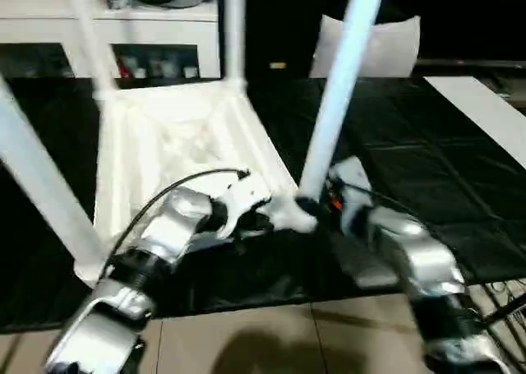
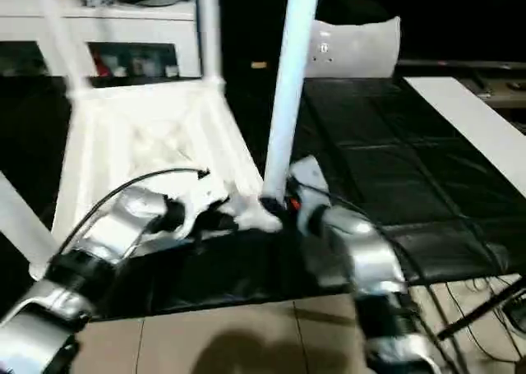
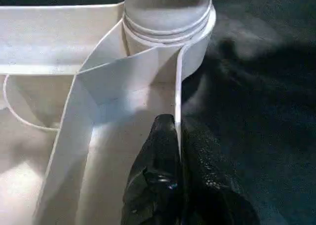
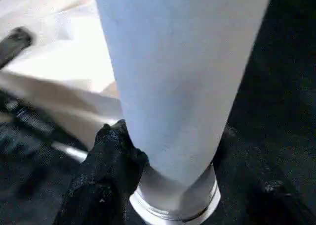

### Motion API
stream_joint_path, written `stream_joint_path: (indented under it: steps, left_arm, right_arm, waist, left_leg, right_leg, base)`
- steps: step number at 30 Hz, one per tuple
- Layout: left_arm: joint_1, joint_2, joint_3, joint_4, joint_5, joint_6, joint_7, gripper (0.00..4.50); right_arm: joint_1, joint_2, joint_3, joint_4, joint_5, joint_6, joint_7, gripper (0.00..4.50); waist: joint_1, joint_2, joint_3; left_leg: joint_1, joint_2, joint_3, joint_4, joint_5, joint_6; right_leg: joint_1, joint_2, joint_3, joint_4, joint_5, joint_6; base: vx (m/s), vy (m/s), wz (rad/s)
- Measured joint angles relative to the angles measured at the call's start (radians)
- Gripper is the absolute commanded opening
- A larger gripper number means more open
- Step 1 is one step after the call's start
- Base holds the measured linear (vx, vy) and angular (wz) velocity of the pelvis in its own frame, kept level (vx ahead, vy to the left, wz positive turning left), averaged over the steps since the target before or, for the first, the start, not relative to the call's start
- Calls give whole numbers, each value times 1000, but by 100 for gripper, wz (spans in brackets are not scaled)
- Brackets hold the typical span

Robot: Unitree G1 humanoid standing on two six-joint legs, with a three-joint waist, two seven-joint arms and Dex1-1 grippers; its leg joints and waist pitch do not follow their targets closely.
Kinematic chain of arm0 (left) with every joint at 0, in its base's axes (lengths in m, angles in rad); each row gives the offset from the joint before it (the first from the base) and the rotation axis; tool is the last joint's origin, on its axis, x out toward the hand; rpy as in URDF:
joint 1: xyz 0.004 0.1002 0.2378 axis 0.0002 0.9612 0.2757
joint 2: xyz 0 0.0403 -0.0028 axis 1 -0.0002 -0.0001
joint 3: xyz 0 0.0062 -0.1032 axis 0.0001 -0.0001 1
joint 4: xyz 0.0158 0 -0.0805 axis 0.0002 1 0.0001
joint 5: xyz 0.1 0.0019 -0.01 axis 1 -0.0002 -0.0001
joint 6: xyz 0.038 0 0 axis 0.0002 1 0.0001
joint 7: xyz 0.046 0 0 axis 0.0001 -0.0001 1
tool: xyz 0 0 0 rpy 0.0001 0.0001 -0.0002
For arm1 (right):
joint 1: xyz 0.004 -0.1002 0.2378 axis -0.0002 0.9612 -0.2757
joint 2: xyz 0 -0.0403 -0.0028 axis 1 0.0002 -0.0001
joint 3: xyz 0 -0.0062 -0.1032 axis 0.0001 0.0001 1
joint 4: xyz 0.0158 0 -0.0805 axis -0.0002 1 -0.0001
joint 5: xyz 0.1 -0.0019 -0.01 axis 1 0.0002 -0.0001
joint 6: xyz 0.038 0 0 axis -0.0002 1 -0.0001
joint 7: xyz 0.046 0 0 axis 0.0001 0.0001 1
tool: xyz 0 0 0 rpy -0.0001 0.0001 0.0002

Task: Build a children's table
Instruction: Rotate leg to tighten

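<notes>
Four white legs stand up from the upturned children's table (image 1: 177, 136), which lies ribbed side up on a black mat (image 1: 411, 144), filling the head view from about nine o'clock to the centre. The leg nearest the right arm (image 1: 341, 78) rises from the corner socket (image 3: 168, 22) at the tabletop's near right corner, at roughly five o'clock of the top, and leans slightly toward one o'clock. Another leg (image 1: 234, 29) stands at the far right corner, a third (image 1: 90, 37) at the far left, and the fourth (image 1: 37, 185) at the near left, crossing the picture's nine o'clock edge.

The left end effector (image 3: 175, 151) has its two black fingers together, pinching the thin side wall (image 3: 178, 96) of the tabletop just short of that near right socket; one finger lies inside the rim, the other outside. In the head view it sits at about six o'clock of the tabletop, with a black cable arching over its silver forearm.

The right end effector (image 4: 173, 185) straddles the foot of the near right leg where it enters the socket. Its fingers (image 4: 106, 170) stand apart on either side of the tube, one pressed against the leg's base; whether the other touches cannot be told.

Behind the mat, at eleven o'clock, stands a white cabinet (image 1: 164, 29) with glass doors. A flat pale panel (image 1: 485, 115) lies at two o'clock on the mat. Tiled floor (image 1: 271, 341) runs along the near edge.
</notes>
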Motion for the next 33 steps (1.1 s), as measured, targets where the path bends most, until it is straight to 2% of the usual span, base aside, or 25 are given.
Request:
stream_joint_path:
  steps: [1, 2, 4, 6, 8, 10, 14, 19, 21, 25, 27, 33]
  left_arm:
    - [-8, -12, 2, 6, 3, 6, 25, 0]
    - [-16, -28, 3, 14, 10, 10, 48, 0]
    - [-20, -39, 5, 14, 12, 10, 64, 0]
    - [-25, -44, 5, 14, 13, 9, 70, 0]
    - [-28, -45, 5, 14, 13, 8, 71, 0]
    - [-29, -44, 4, 13, 13, -2, 69, 0]
    - [-23, -32, -6, 13, 16, -38, 47, 0]
    - [10, 15, -23, -12, -3, -109, -45, 0]
    - [25, 38, -29, -30, -6, -133, -85, 0]
    - [69, 97, -46, -88, -44, -185, -214, 0]
    - [73, 107, -52, -93, -45, -200, -247, 0]
    - [100, 178, -91, -142, -72, -269, -375, 0]
  right_arm:
    - [-7, 13, -2, 3, -12, 0, -37, 196]
    - [-11, 24, -6, 6, -22, -3, -75, 230]
    - [-11, 30, -10, 6, -26, -15, -99, 264]
    - [-12, 32, -10, 6, -33, -28, -103, 269]
    - [-10, 32, -10, 4, -35, -37, -103, 293]
    - [-1, 32, -10, -6, -33, -47, -100, 308]
    - [21, 3, -2, -13, -27, -82, -59, 354]
    - [71, -108, 23, -36, 23, -112, 124, 387]
    - [84, -149, 38, -39, 37, -132, 205, 413]
    - [106, -264, 47, -56, 80, -165, 395, 443]
    - [106, -271, 52, -57, 92, -174, 437, 443]
    - [96, -365, 100, -22, 119, -284, 655, 443]
  waist:
    - [0, 0, 0]
    - [2, 0, 0]
    - [8, -2, -1]
    - [15, -2, -1]
    - [23, -3, -1]
    - [31, -2, -1]
    - [42, -3, -1]
    - [57, -3, -1]
    - [63, -3, -1]
    - [87, -3, -1]
    - [92, -4, 0]
    - [107, -7, 0]
  left_leg:
    - [-1, 0, 0, -1, 0, 0]
    - [-3, -2, 0, -2, -1, 2]
    - [-5, -5, 1, -2, -2, 6]
    - [-6, -5, 1, -4, -2, 5]
    - [-7, -7, 4, -2, -3, 4]
    - [-9, -7, 5, -3, -4, 5]
    - [-8, -6, 5, -3, -3, 5]
    - [-7, -5, 6, -3, -3, 4]
    - [-7, -5, 6, -3, -3, 3]
    - [-6, -5, 6, -3, -3, 3]
    - [-6, -5, 6, -2, -3, 3]
    - [-6, -5, 6, -2, -3, 3]
  right_leg:
    - [-1, 0, 1, 0, 0, 0]
    - [-3, -1, 2, 2, 1, 0]
    - [-8, -4, 6, 8, 5, -4]
    - [-12, -3, 7, 12, 0, -5]
    - [-19, -5, 13, 27, -7, -11]
    - [-25, -5, 15, 32, -10, -14]
    - [-28, -5, 15, 39, -14, -14]
    - [-28, -5, 15, 40, -15, -12]
    - [-28, -5, 15, 40, -14, -12]
    - [-27, -5, 15, 39, -14, -12]
    - [-27, -5, 15, 40, -14, -12]
    - [-26, -5, 15, 40, -14, -12]
  base:
    - [0, 0, 0]
    - [0, 0, 0]
    - [30, -2, 1]
    - [60, -7, 1]
    - [0, 0, 0]
    - [0, 0, 0]
    - [0, 0, 0]
    - [0, 0, 0]
    - [0, 0, 0]
    - [0, 0, 0]
    - [0, 0, 0]
    - [0, 0, 0]
